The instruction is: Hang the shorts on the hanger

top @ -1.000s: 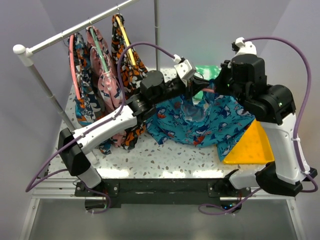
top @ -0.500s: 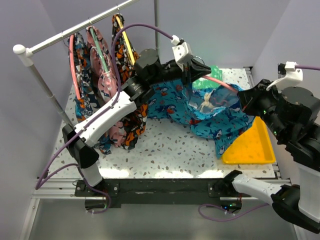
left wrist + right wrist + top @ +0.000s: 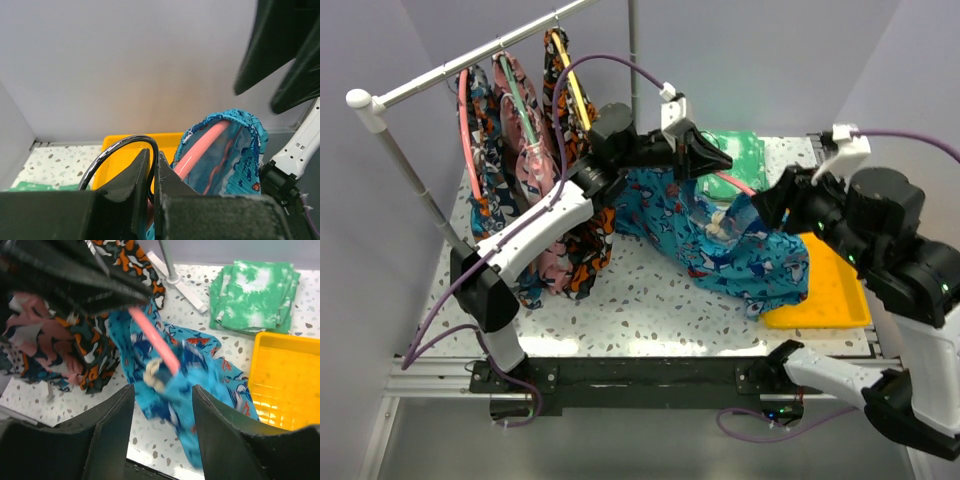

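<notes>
My left gripper (image 3: 720, 160) (image 3: 154, 152) is shut on the dark metal hook of the coral-pink hanger (image 3: 742, 186) (image 3: 200, 150) and holds it above the table's back. One pink arm runs inside the waistband of the turquoise shorts (image 3: 735, 250) (image 3: 235, 145) (image 3: 172, 370). The shorts hang from it, and their lower part lies bunched on the table. The white drawstring (image 3: 154, 374) dangles below the pink hanger (image 3: 155, 337). My right gripper (image 3: 772, 205) (image 3: 162, 390) hovers open just right of and above the shorts, with nothing between its fingers.
A clothes rack (image 3: 470, 65) at the back left carries several hangers with patterned shorts, among them the orange-black ones (image 3: 95, 352). A folded green tie-dye cloth (image 3: 745, 150) (image 3: 255, 295) lies at the back. A yellow tray (image 3: 830, 295) (image 3: 285, 380) sits at the right.
My right gripper has opened, let go of the shorts and moved toward the front. My left gripper still holds the hanger, and the shorts now hang from it.
</notes>
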